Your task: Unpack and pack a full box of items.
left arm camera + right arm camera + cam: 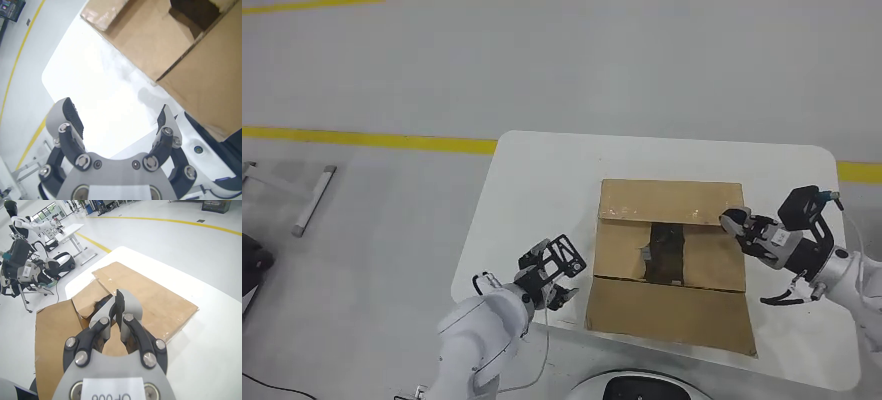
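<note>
A brown cardboard box [672,310] stands mid-table with its near flap folded outward. A dark gap [666,255] between the flaps shows items inside that I cannot make out. My right gripper [737,222] is at the box's right end, shut on the corner of the far flap [151,302]. In the right wrist view its fingertips [118,292] are pinched together at that taped corner. My left gripper [560,275] hovers open beside the box's left side near the table's front edge. Nothing sits between its jaws [116,106], and the box wall [189,85] lies just beyond.
The white table [542,190] has bare surface left of and behind the box. The near flap overhangs the front edge. Another robot [28,228] and a second white table [70,232] stand far off across the floor, beyond a yellow floor line [362,138].
</note>
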